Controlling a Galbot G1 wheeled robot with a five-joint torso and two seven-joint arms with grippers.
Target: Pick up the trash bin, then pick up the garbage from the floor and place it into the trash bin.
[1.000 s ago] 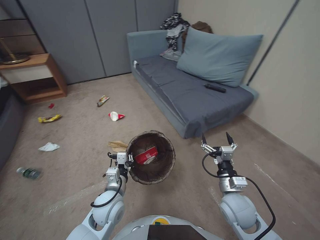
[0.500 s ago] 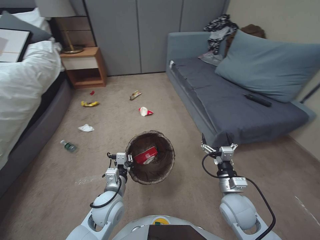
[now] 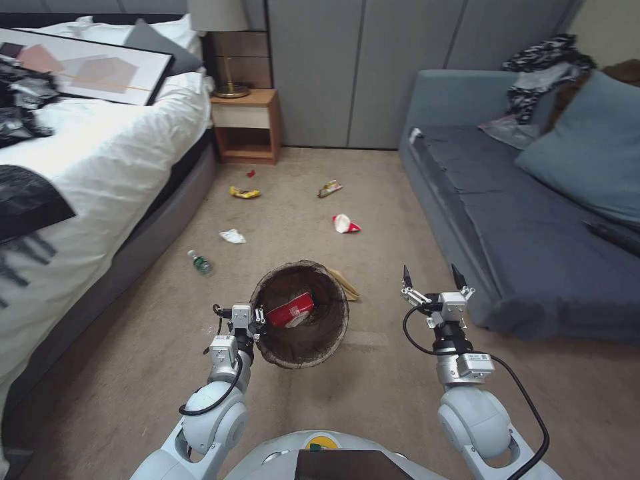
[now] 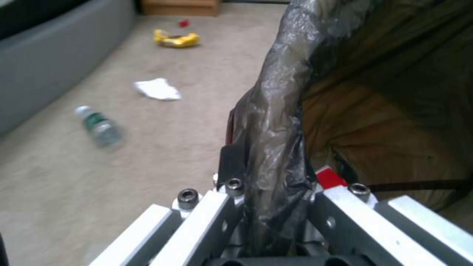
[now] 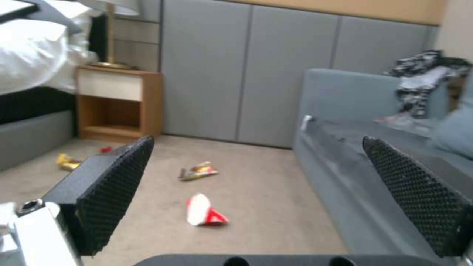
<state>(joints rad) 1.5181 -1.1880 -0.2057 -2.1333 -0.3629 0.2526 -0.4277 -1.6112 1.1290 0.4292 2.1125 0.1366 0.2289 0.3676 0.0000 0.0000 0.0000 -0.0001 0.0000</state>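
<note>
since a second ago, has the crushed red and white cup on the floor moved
No. The cup keeps its place beside the sofa front and the snack wrapper; the whole view shifted because the camera turned.

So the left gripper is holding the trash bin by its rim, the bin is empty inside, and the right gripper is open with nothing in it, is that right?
Not quite: the trash bin is not empty. The head view shows a red package lying inside it. The rest holds: the left gripper clamps the bag-wrapped rim, and the right gripper is open with nothing in it.
</note>
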